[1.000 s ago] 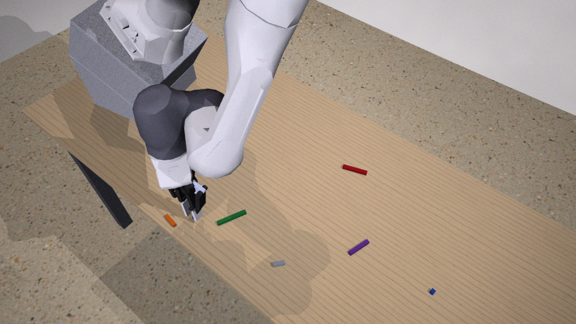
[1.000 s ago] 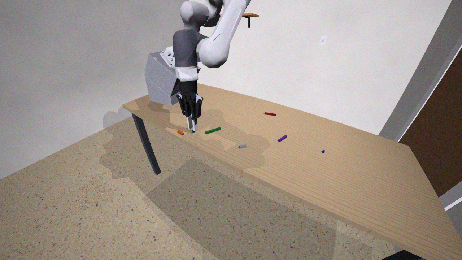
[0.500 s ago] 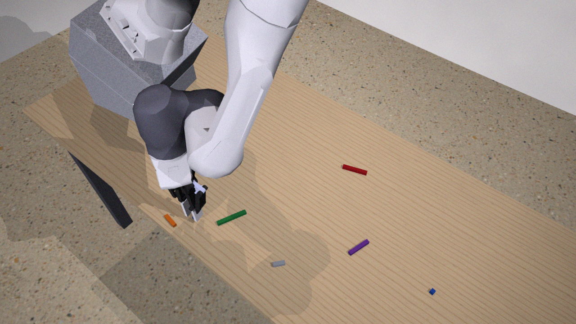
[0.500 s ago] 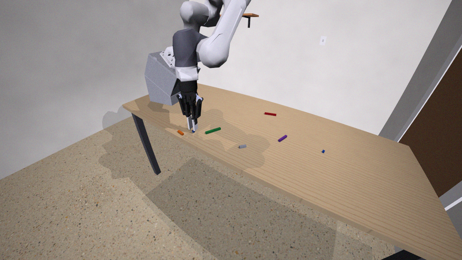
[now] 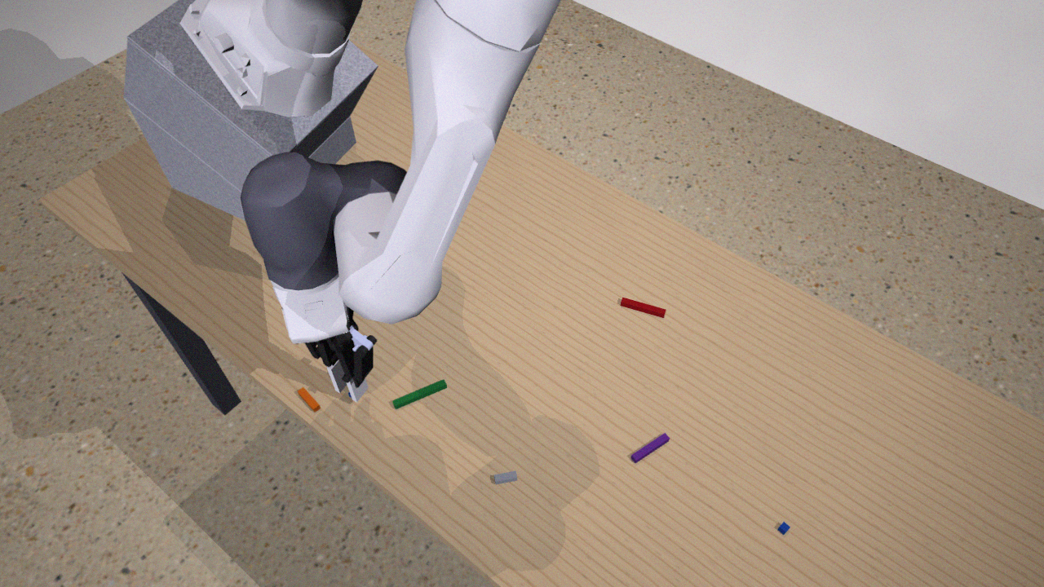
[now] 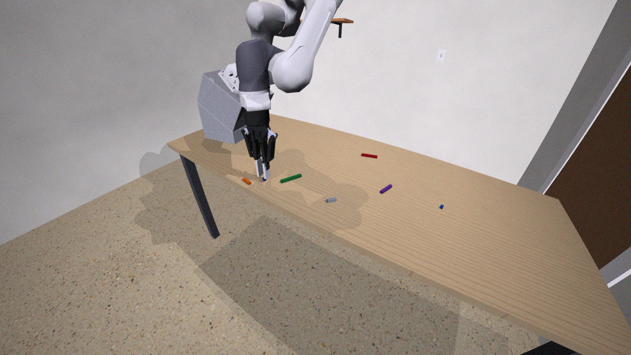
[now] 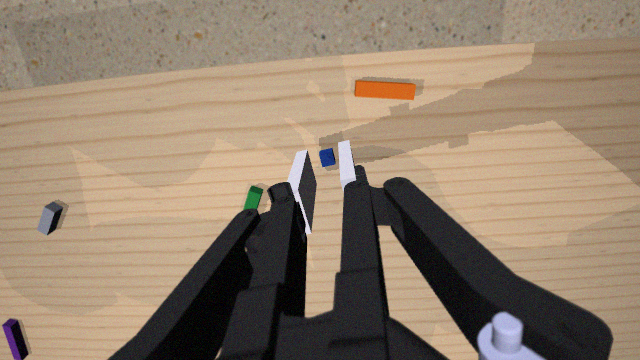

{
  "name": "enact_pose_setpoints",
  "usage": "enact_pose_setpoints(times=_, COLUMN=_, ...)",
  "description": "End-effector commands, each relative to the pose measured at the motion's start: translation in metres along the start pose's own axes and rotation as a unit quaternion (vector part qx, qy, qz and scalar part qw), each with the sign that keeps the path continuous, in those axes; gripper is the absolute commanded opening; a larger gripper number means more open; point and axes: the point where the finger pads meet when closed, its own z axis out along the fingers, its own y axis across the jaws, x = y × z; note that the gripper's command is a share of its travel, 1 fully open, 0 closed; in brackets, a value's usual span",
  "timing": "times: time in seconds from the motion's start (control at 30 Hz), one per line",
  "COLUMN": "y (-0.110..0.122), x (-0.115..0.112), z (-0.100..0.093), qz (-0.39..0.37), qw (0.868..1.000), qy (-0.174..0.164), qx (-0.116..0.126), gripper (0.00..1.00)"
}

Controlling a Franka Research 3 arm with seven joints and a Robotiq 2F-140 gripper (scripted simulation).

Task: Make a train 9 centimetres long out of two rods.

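Lower left of the top view, the end effector has its fingers slightly apart around a blue rod, not gripping it, green rod nearby, so no train yet, honestly.

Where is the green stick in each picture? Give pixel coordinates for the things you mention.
The green rod (image 5: 419, 394) (image 6: 291, 178) (image 7: 253, 198):
Top: left of centre, in the lower half.
Exterior: near the middle, a little left.
Wrist: left of centre, partly hidden by the tool (image 5: 347, 392) (image 6: 262, 175) (image 7: 327, 163).
Shared landmark: the orange rod (image 5: 308, 399) (image 6: 246, 181) (image 7: 385, 90), near the table's edge.
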Motion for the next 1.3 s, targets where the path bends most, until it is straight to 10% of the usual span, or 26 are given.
enact_pose_setpoints(times=0.0, y=-0.002, x=0.0, z=0.0, qz=-0.002, qw=1.0, qy=0.0, qx=0.001, gripper=0.23)
enact_pose_setpoints(times=1.27, y=-0.002, x=0.0, z=0.017, qz=-0.002, qw=1.0, qy=0.0, qx=0.001, gripper=0.23)
